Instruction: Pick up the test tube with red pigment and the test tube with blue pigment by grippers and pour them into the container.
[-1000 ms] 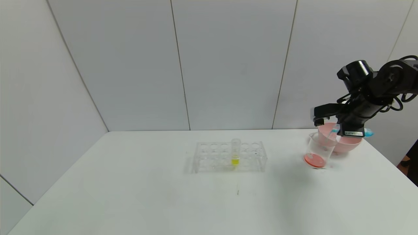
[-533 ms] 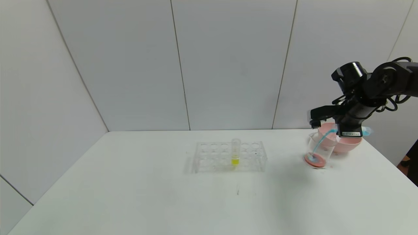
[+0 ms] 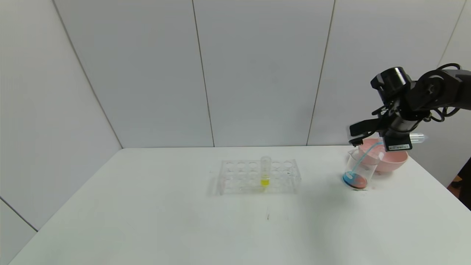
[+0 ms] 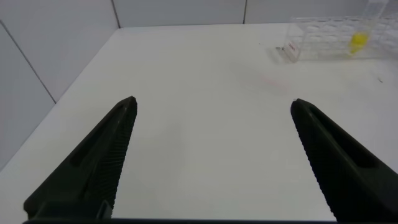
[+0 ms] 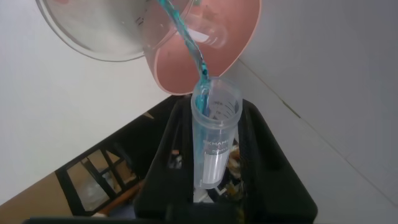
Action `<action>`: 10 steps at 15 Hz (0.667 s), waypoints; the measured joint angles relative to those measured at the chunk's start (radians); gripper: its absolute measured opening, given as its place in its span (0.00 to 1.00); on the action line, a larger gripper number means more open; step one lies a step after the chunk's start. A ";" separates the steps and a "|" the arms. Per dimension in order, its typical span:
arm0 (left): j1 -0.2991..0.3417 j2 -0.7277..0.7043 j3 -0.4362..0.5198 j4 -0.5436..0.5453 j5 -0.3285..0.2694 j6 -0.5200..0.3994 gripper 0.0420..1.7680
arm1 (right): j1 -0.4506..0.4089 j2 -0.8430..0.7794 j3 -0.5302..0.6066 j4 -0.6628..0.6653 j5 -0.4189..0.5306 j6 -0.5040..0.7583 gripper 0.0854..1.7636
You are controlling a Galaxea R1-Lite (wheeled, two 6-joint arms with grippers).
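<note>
The right end effector [image 3: 395,141], clamped on the blue test tube [image 5: 213,134], holds it tipped mouth-down just above the beaker [image 3: 358,171], its long axis slanting toward the beaker's rim as blue liquid streams in.

Between the jaws of the right gripper [image 5: 214,180], the lower end of the test tube with blue pigment [image 5: 214,134] is visible, and the container [image 5: 112,28] beyond its mouth is cut off at the edge.
</note>
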 joint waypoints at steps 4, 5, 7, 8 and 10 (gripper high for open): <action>0.000 0.000 0.000 0.000 0.000 0.000 1.00 | 0.010 0.000 0.000 -0.033 -0.064 -0.056 0.24; 0.000 0.000 0.000 0.000 0.000 0.000 1.00 | 0.014 0.000 0.000 -0.041 -0.083 -0.070 0.24; 0.000 0.000 0.000 0.000 0.000 0.000 1.00 | 0.025 -0.001 0.000 -0.056 -0.134 -0.106 0.24; 0.000 0.000 0.000 0.000 0.000 0.000 1.00 | 0.032 -0.001 0.000 -0.063 -0.150 -0.118 0.24; 0.000 0.000 0.000 0.000 0.000 0.000 1.00 | 0.045 -0.001 0.000 -0.070 -0.170 -0.127 0.24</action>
